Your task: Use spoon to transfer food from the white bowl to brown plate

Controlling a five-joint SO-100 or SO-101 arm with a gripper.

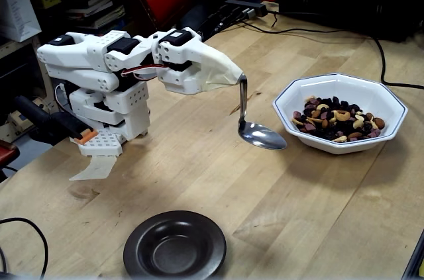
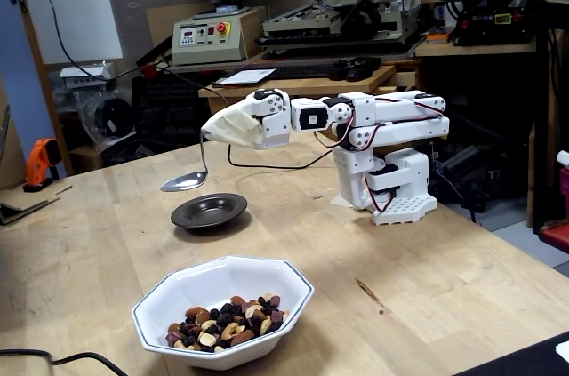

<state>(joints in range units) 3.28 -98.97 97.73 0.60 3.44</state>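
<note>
Pincer (image 1: 235, 76) mine, clamped on shiny silver metal spoon (image 1: 260, 136), empty, beside white octagonal ceramic bowl (image 1: 384, 101) holding nut-and-raisin mix (image 1: 338, 121). Step: approach. Next: dip, scoop, carry to empty dark-brown round plate (image 1: 175, 247).

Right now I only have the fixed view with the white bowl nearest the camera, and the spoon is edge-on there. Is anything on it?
Observer: No. Seen from higher up in a fixed view, the spoon is bare and shiny.
Operator: Is it over the brown plate?
Observer: No. It hangs beside the rim of the white bowl, outside it and well apart from the brown plate.
Operator: Anything in the brown plate yet?
Observer: Nothing. All the food lies in the white bowl.
</note>
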